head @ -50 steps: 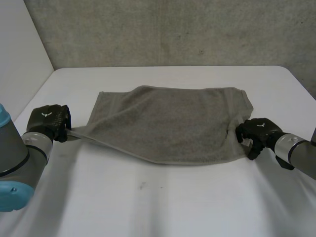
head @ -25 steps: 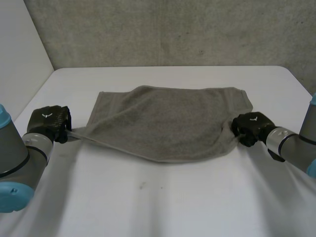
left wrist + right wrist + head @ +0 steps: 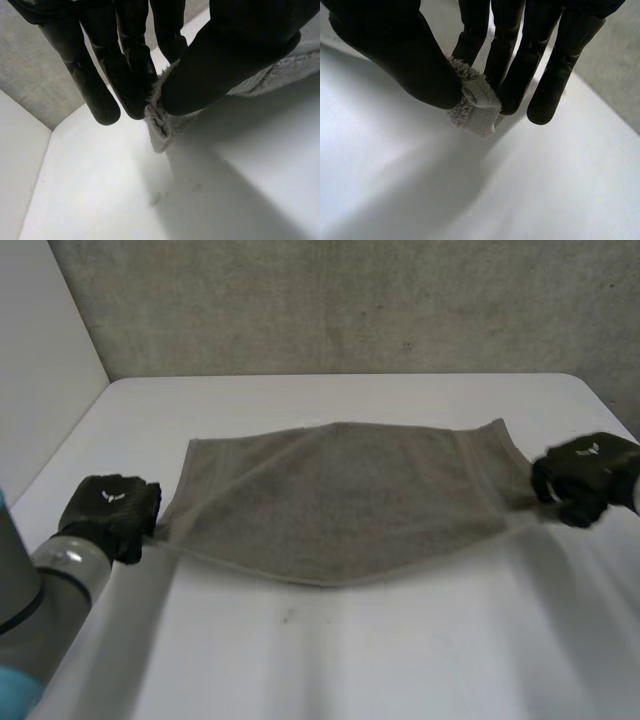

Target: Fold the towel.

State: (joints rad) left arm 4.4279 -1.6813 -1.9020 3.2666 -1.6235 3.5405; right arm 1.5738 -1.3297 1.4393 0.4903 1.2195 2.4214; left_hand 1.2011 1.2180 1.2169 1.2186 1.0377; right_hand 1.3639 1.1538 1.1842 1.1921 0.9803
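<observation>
A grey towel (image 3: 340, 495) is stretched across the middle of the white table (image 3: 330, 650), with its near edge lifted and sagging between the two hands. My left hand (image 3: 110, 515) pinches the towel's near left corner (image 3: 159, 120) between thumb and fingers (image 3: 130, 60). At the other end, my right hand (image 3: 585, 475) pinches the near right corner (image 3: 475, 107) between thumb and fingers (image 3: 512, 55). The far edge of the towel lies on the table.
A grey wall (image 3: 350, 300) runs behind the table's far edge, and a white wall (image 3: 40, 350) stands at the left. Bare tabletop spreads in front of the towel.
The right hand closed on the towel's near right corner and moved right and up. The left hand shifted nearer. The towel is now pulled taut and wider between them.
</observation>
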